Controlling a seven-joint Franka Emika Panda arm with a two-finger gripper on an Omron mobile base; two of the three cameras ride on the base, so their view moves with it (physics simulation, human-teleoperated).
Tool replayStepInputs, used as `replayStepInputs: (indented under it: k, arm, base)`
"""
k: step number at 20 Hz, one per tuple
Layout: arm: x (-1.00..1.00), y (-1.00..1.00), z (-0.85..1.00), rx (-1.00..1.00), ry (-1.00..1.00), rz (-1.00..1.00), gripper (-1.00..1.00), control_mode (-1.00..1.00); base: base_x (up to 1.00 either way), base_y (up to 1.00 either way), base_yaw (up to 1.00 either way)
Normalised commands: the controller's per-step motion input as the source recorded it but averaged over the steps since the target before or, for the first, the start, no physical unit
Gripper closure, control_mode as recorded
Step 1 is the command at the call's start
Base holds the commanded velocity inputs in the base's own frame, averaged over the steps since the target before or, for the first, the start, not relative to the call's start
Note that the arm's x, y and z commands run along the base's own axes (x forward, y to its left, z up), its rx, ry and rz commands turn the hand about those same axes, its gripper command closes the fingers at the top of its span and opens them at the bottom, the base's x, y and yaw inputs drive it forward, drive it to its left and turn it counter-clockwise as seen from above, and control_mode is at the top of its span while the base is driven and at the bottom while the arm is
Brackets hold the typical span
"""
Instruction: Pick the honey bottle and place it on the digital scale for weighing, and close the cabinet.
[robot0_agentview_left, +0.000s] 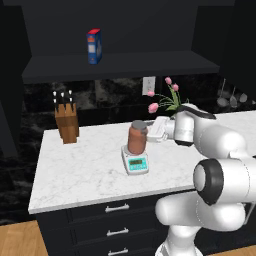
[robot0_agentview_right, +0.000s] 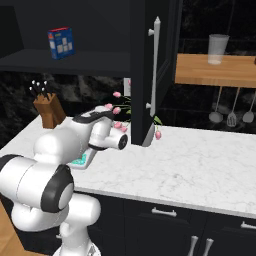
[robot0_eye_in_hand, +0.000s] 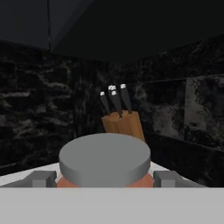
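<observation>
Closest to the hand camera, the grey lid of the honey bottle (robot0_eye_in_hand: 105, 161) sits between the two grey fingers (robot0_eye_in_hand: 40, 179), one on each side of the reddish-brown jar just under the lid; they look close against its sides, but whether they actually press on it cannot be told. From the left base view the gripper (robot0_agentview_left: 150, 131) reaches in level from the right and meets the honey bottle (robot0_agentview_left: 137, 138) near its top. That jar stands upright on the digital scale (robot0_agentview_left: 135, 161), covering the platter, with the teal display panel showing in front of it. Both rest on the white marble table (robot0_agentview_left: 80, 170), toward its middle. At the back left of the table stands a wooden knife block (robot0_agentview_left: 66, 124) with dark-handled knives, well apart from the scale; the hand view sees the same block beyond the lid against a dark marbled wall. Pink tulips (robot0_agentview_left: 165, 97) rise behind the arm near the wall. Above, a blue-and-red box (robot0_agentview_left: 94, 46) stands on the dark shelf (robot0_agentview_left: 120, 65). In the right base view the near-black cabinet (robot0_agentview_right: 160, 65) door stands swung outward over the table, its long silver bar handle (robot0_agentview_right: 154, 62) vertical along the edge. Further right, a clear glass (robot0_agentview_right: 218, 49) stands on a wooden shelf with utensils (robot0_agentview_right: 232, 111) hanging below.
</observation>
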Motion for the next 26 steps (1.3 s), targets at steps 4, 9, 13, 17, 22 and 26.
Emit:
replayStepInputs:
  k: [4, 9, 13, 17, 22, 26]
  arm:
    - [0.00, 0.27, -0.20, -0.07, 0.00, 0.00, 1.00, -1.00]
    - [0.03, 0.14, -0.29, -0.04, 0.00, 0.00, 1.00, -1.00]
    - [0.00, 0.00, -0.19, 0.00, 0.00, 0.00, -1.00, -1.00]
    - [0.00, 0.00, -0.02, 0.00, 0.00, 0.00, -1.00, -1.00]
    - [0.00, 0.00, 0.00, 0.00, 0.00, 0.00, -1.00, -1.00]
    - [-0.09, 0.00, 0.02, 0.00, -0.03, 0.00, -1.00, -1.00]
  base:
    - [0.00, 0.00, 0.00]
    - [0.00, 0.00, 0.00]
    - [0.00, 0.00, 0.00]
    - [0.00, 0.00, 0.00]
    - [0.00, 0.00, 0.00]
    - [0.00, 0.00, 0.00]
